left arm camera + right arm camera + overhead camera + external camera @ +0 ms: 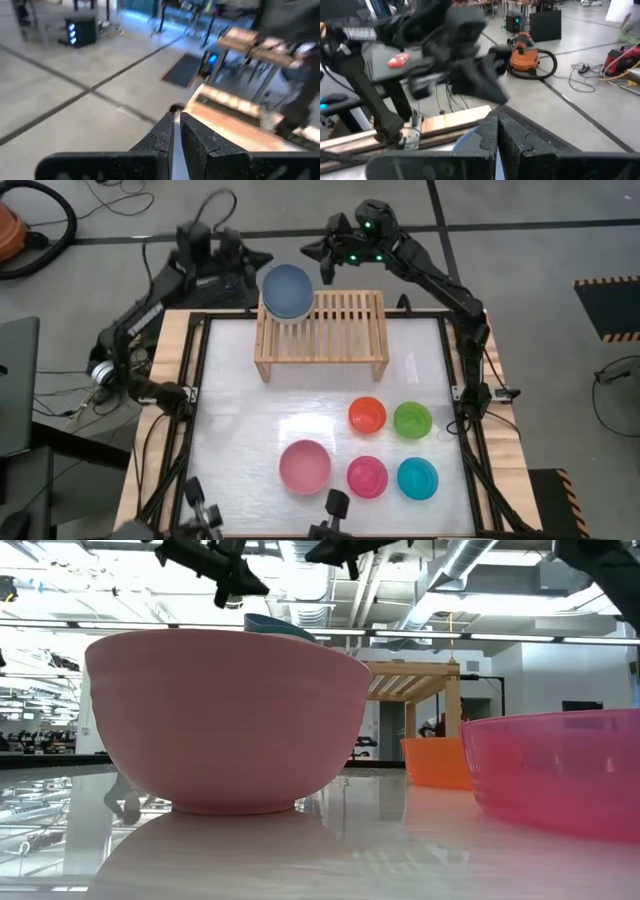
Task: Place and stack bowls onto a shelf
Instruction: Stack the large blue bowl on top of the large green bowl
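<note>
A slate-blue bowl [288, 290] sits upright on the left end of the light-wood shelf [335, 330]. In the low view its rim [275, 625] shows over the pink bowl, and the shelf [415, 680] stands behind. The pink bowl [305, 466], orange bowl [367, 415], green bowl [412, 420], magenta bowl [367, 476] and cyan bowl [417, 478] rest upright on the table. My left gripper [255, 262] [176, 122] is shut, raised left of the blue bowl. My right gripper [325, 262] [497, 122] is shut, raised to the bowl's right, above the shelf's far edge.
The shelf's slats to the right of the blue bowl [350, 315] are bare. The white table top [240, 400] is open between the shelf and the bowls. The low view is filled by the pink bowl [225, 720] and the magenta bowl [560, 775], with the orange bowl [435, 762] behind.
</note>
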